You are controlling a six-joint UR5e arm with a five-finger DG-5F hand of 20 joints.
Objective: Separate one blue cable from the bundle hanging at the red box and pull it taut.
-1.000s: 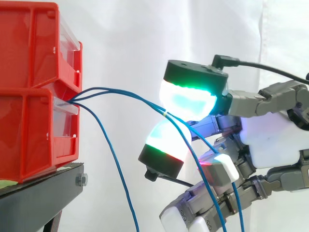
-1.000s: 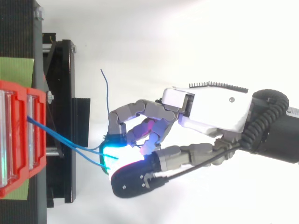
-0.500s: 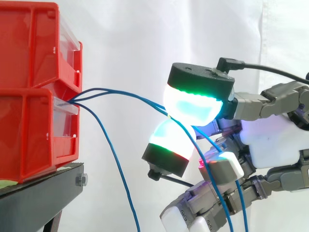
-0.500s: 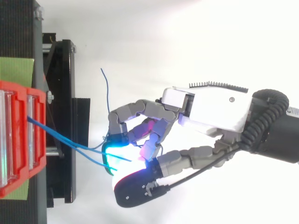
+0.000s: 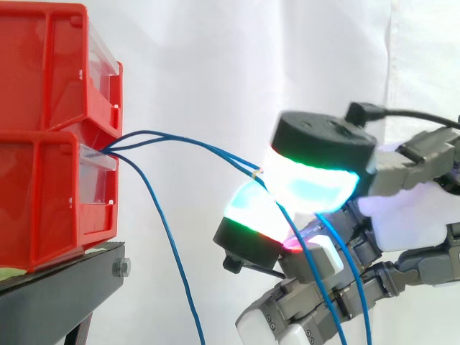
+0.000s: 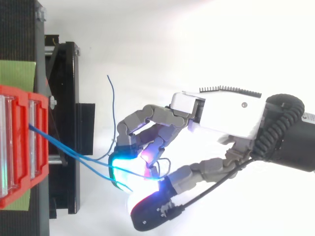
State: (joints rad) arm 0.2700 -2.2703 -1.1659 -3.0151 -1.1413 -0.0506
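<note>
Hand (image 6: 221, 115) reaching toward the red box (image 5: 43, 165), clamped on blue cables (image 5: 208, 146)
Glowing pads (image 5: 309, 183) pinch two strands between them, I'd guess to split them from the third cable (image 5: 170, 237) dangling loose ahead of and below the hand. Pinched ones sag a bit, so not taut yet.

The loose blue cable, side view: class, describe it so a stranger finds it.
Find the red bins on the left. Three blue cables leave the lower bin; two run right into the robot hand. The loose cable alone curves downward, untouched.
</note>
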